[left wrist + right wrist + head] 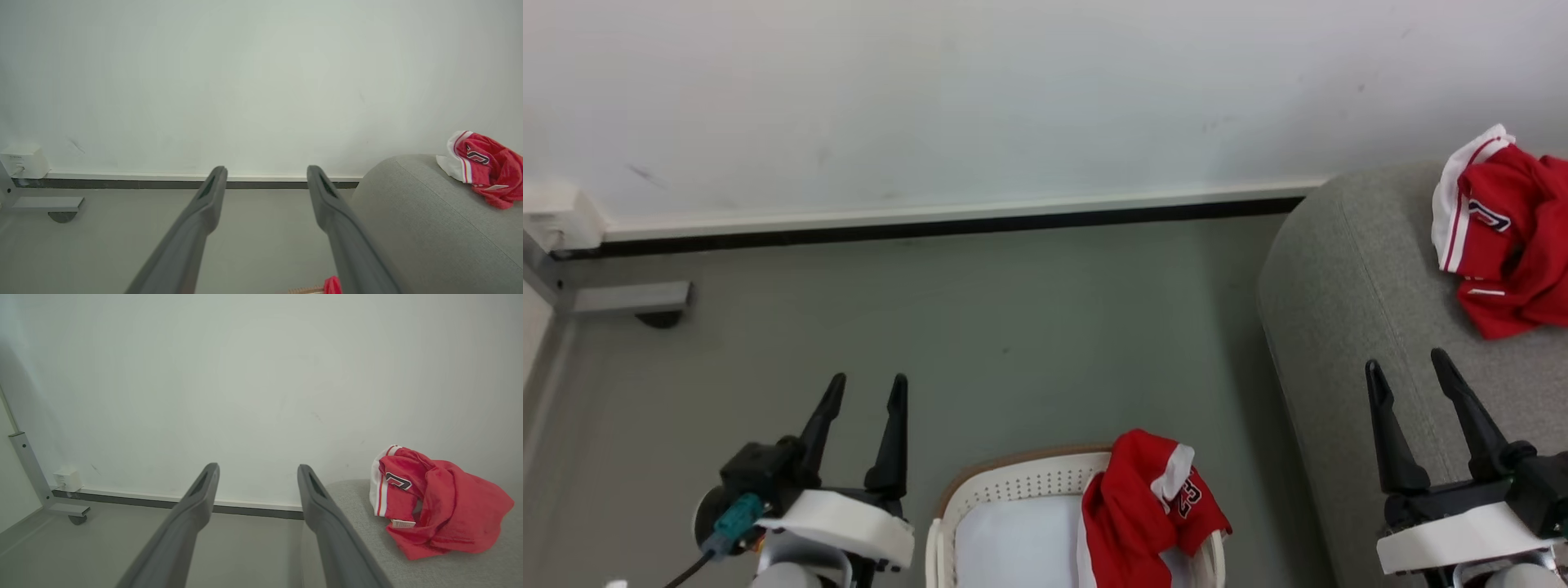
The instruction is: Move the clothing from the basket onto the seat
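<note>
Jersey [1137, 506] over basket [1013, 483] rim; perhaps shorts [1515, 237] on seat [1347, 318]

Red garment [445, 514] on seat [449, 567] — claw [257, 473] agape

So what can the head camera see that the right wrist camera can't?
Head view extra: the cream-white holey plastic basket with a red "23" garment draped over its rim, plus the open left pincer. Right wrist view extra: close-up slots in the open right pincer's fingers. Both: the crumpled red-and-white garment lying on the light-grey fabric seat, and the white wall.
</note>
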Robot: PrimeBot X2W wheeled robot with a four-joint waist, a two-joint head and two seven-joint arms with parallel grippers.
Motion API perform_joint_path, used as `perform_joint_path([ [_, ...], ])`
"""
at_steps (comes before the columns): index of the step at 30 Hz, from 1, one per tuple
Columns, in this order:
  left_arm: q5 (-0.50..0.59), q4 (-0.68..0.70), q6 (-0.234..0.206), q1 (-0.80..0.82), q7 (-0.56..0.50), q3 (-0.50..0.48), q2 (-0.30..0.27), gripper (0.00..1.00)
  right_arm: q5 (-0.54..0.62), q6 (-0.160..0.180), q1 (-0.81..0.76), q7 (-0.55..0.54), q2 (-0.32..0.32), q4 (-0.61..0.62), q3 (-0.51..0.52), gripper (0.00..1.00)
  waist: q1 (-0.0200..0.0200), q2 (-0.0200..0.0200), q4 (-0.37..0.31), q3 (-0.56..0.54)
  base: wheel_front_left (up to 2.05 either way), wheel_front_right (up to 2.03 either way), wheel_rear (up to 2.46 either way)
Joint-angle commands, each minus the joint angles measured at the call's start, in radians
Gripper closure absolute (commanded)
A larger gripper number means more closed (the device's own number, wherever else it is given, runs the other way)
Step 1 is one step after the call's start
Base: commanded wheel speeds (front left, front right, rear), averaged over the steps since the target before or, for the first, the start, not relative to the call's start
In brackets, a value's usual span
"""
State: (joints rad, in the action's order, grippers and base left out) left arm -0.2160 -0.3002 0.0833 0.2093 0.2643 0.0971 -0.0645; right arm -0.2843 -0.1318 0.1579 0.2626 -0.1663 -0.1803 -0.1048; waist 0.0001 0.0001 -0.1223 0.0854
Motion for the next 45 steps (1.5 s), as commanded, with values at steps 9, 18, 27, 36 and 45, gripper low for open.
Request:
perform_joint_path([
  [9, 0.036, -0.049, 0.029, 0.143, -0.010, 0.081, -0.032, 0.00, 0.028, 0.002, 0.124, 0.003, 0.008, 0.048, -0.005, 0.00, -0.0001, -0.0001, -0.084, 0.233, 0.00, 0.00, 0.00],
  [18, 0.083, -0.111, 0.043, 0.267, -0.033, 0.206, -0.061, 0.00, 0.042, 0.002, 0.237, 0.003, 0.035, 0.100, 0.024, 0.00, -0.0001, -0.0001, -0.119, 0.400, 0.00, 0.00, 0.00],
  [27, 0.047, -0.249, 0.047, 0.387, -0.097, 0.405, -0.086, 0.00, 0.069, 0.002, 0.325, 0.003, 0.055, 0.142, 0.048, 0.00, -0.0001, -0.0001, -0.156, 0.523, 0.00, 0.00, 0.00],
  [36, -0.031, -0.397, 0.048, 0.508, -0.149, 0.567, -0.114, 0.00, 0.085, 0.002, 0.358, 0.003, 0.080, 0.182, 0.082, 0.00, -0.0001, -0.0001, -0.210, 0.595, 0.00, 0.00, 0.00],
  [45, -0.088, -0.552, 0.048, 0.642, -0.173, 0.693, -0.143, 0.00, 0.064, 0.002, 0.376, 0.002, 0.108, 0.239, 0.093, 0.00, -0.0001, -0.0001, -0.281, 0.680, 0.00, 0.00, 0.00],
])
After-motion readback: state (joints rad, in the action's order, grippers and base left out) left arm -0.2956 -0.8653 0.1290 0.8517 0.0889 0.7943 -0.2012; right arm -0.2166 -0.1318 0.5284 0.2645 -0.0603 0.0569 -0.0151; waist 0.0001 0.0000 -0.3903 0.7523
